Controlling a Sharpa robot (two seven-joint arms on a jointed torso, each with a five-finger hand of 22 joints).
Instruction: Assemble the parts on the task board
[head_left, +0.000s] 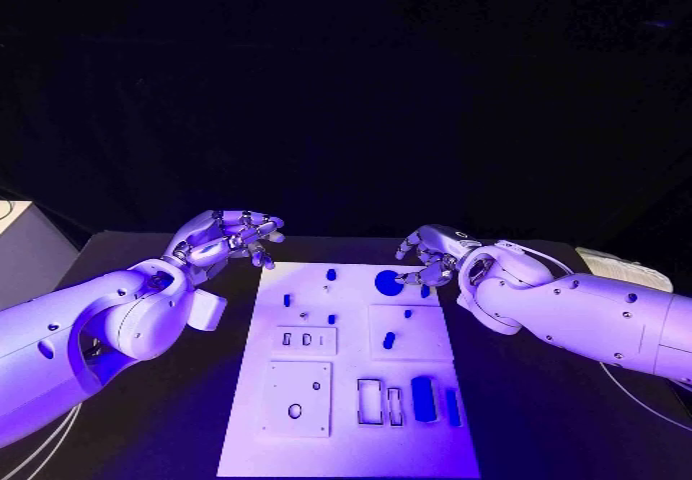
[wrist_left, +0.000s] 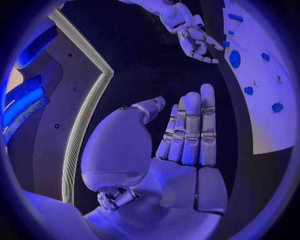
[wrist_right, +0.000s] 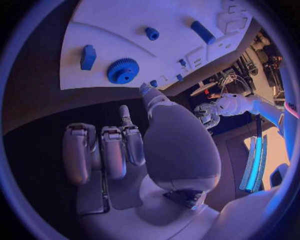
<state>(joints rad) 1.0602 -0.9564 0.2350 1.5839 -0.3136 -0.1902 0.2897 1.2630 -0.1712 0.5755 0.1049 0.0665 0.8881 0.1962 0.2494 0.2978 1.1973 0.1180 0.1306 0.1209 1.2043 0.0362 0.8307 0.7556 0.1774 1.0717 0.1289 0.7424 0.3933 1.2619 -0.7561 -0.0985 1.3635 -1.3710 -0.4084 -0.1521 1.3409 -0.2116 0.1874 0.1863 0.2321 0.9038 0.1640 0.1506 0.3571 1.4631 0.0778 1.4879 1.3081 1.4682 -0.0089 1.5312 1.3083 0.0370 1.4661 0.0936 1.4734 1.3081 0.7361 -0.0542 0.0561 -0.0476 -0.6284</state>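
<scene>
Blue gear (head_left: 388, 282) lies flat at the task board's (head_left: 346, 440) far right corner, just beside the right hand (head_left: 433, 258), which is empty with fingers curled partway. Left hand (head_left: 228, 237) hovers off the far left corner, empty, fingers apart. Gear looks small, light, rigid plastic; pinch it across the toothed rim.

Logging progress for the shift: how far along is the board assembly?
Barely started, it seems. Blue gear and other small blue parts lie on the white task board. The left hand and right hand hold nothing; apparently all placing remains.
</scene>
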